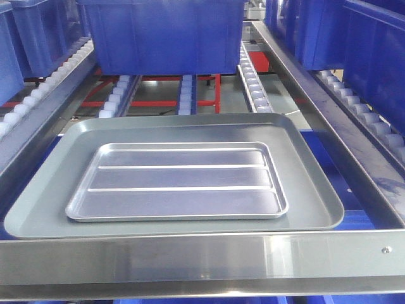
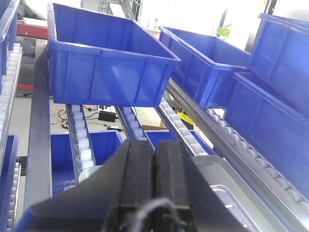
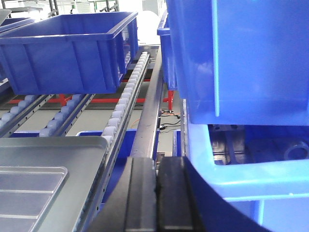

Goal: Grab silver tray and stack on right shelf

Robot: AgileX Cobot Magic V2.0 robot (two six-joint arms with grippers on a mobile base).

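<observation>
The silver tray (image 1: 177, 183) is shiny, with two raised ribs, and lies flat inside a larger dull grey tray (image 1: 50, 209). Both rest on the right shelf's white rollers (image 1: 253, 88), just behind its wide steel front lip (image 1: 202, 256). Neither gripper shows in the front view. My left gripper (image 2: 154, 145) is shut with nothing in it, held level in front of the grey tray, and the silver tray (image 2: 231, 205) shows to its right. My right gripper (image 3: 156, 162) is shut and empty, right of the grey tray (image 3: 72, 150) and the silver tray (image 3: 29, 193).
A blue bin (image 1: 164, 35) sits on the rollers behind the trays. More blue bins (image 1: 373, 44) stand on the neighbouring rack to the right, one of them (image 3: 241, 58) close beside my right gripper. Red bars (image 1: 158, 101) run beneath the rails.
</observation>
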